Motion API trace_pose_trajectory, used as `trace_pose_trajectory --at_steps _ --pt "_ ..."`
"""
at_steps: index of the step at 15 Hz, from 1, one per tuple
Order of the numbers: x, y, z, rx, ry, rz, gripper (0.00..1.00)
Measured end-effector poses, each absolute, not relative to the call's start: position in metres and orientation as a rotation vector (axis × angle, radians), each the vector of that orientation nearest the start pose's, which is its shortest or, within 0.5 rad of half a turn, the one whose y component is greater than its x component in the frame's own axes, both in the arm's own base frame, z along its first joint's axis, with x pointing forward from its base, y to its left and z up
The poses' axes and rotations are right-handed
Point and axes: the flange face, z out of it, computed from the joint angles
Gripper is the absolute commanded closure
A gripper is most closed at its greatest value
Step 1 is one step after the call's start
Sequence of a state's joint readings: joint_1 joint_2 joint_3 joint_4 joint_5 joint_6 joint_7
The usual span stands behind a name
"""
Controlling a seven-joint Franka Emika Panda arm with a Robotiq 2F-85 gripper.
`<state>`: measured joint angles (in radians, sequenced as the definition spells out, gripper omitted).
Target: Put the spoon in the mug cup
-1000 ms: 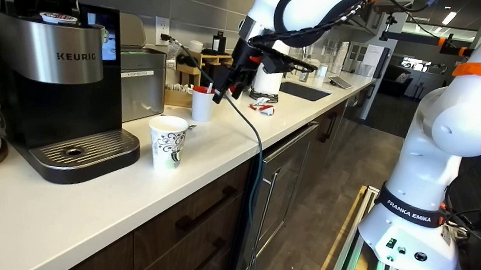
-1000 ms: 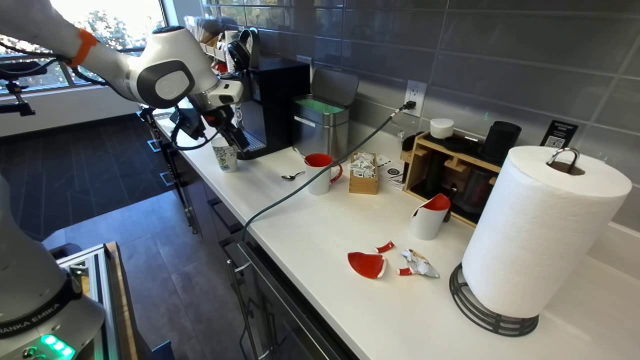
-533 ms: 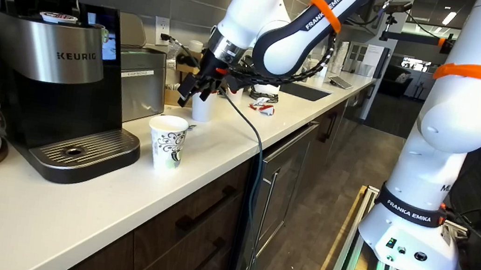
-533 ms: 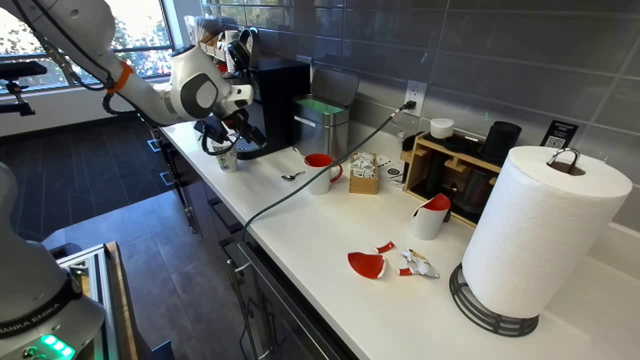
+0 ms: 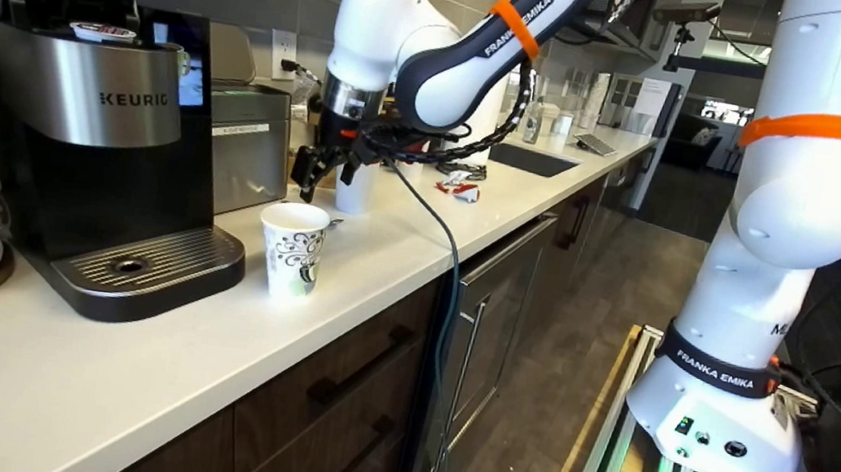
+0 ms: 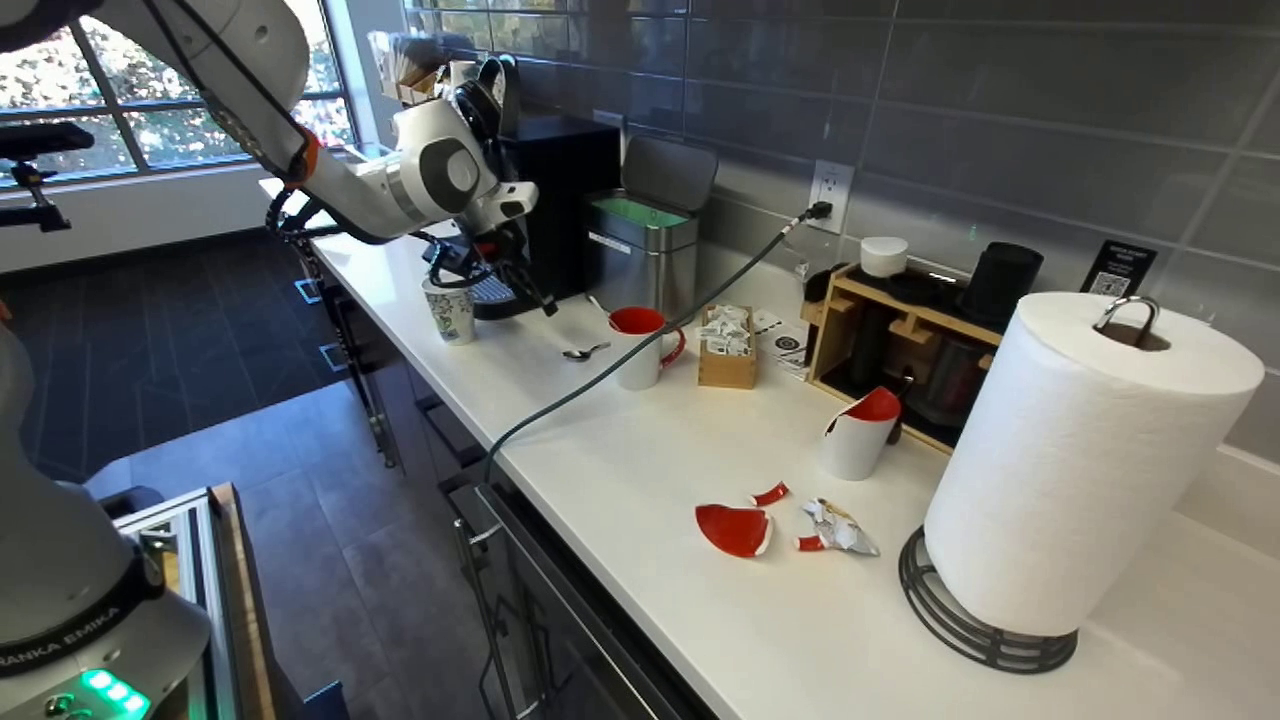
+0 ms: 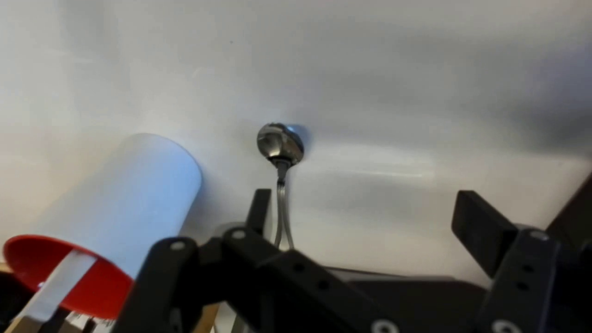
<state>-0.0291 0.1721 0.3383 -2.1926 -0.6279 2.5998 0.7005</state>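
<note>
On the surface [image 6: 620, 450]: the spoon [image 7: 280, 159] is seen lying just beside the red-lined mug [image 7: 129, 194], outside it.
Spoon stem: its far end is covered by the jaws in the wrist view; only the bowl and a thin length of stem are exposed.
Patterned cup [image 5: 292, 259]: most of the spoon is hidden behind it in an exterior view, with a small dark piece seen past its rim.
Spoon bowl: whether its hollow is turned up or down cannot be told.
Mug: its top is blocked by the jaws in an exterior view, and its side is crossed by a cable [image 6: 716, 294] in an exterior view.
Pale strip [image 7: 60, 286]: seen reaching out of the mug's red interior; what it is cannot be told.
Long axis: lined up nearly vertical in the wrist view, bowl uppermost; in an exterior view the stem is pointed toward the mug and the bowl is turned away from it.
Jaws: spread wide above the surface; a gap is seen between them and the spoon in an exterior view.
</note>
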Motion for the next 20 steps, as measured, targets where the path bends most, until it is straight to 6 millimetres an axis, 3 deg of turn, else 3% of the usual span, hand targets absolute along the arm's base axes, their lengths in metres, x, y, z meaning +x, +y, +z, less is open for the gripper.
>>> trace_pose_trajectory --at_steps 3,5,11,20 --pt "0.554 0.195 0.309 -3.215 -0.163 -0.558 0.0" --pt "0.567 0.191 0.3 -3.173 -0.154 -0.563 0.0" --pt "0.603 0.15 0.305 -3.114 -0.068 -0.605 0.0" --pt "0.618 0.137 0.297 -3.102 -0.043 -0.585 0.0"
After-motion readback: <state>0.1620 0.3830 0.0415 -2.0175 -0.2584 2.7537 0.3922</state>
